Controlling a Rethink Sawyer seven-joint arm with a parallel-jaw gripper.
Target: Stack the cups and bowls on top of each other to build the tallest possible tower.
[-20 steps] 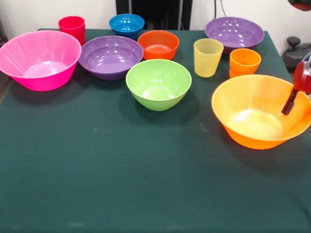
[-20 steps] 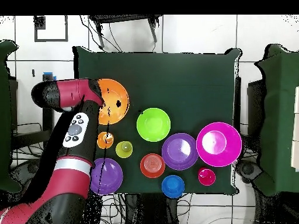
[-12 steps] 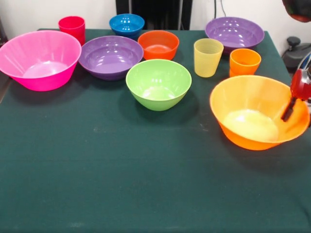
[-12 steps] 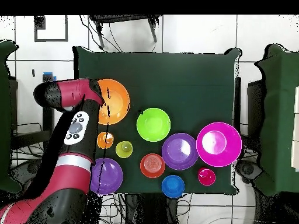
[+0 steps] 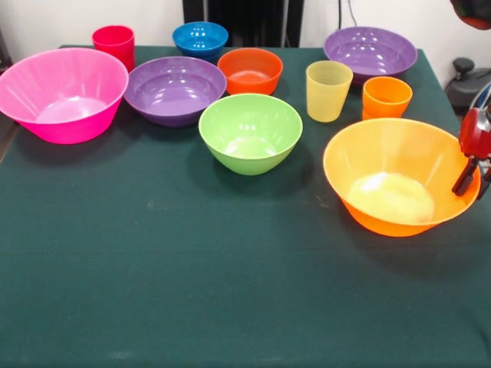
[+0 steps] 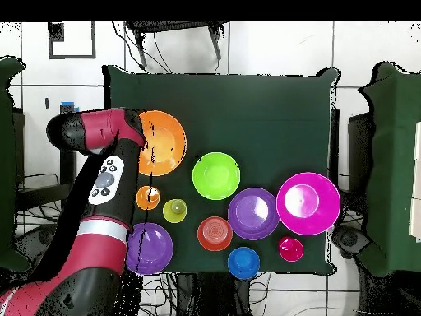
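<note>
The big orange-yellow bowl (image 5: 383, 165) sits at the right in the front view, tipped slightly. My gripper (image 5: 472, 181) straddles its right rim, one black finger (image 5: 465, 176) inside the bowl and the other outside, shut on the rim. From overhead, the gripper (image 6: 142, 148) is at the left edge of that bowl (image 6: 167, 140). A lime green bowl (image 5: 250, 132), two purple bowls (image 5: 175, 90) (image 5: 370, 50), a pink bowl (image 5: 31, 115), a small orange bowl (image 5: 250, 70) and a blue bowl (image 5: 200, 38) stand apart. The red cup (image 5: 113, 42), pale yellow cup (image 5: 328, 90) and orange cup (image 5: 386, 98) stand upright.
The dark green tablecloth (image 5: 192, 284) covers the table. My arm (image 6: 103, 222) passes over the table's left side in the overhead view, near the orange cup (image 6: 148, 197) and a purple bowl (image 6: 152, 248).
The big orange-yellow bowl has shifted left in the front view, towards the table's middle, with the gripper at its rim. Everything else stayed put.
</note>
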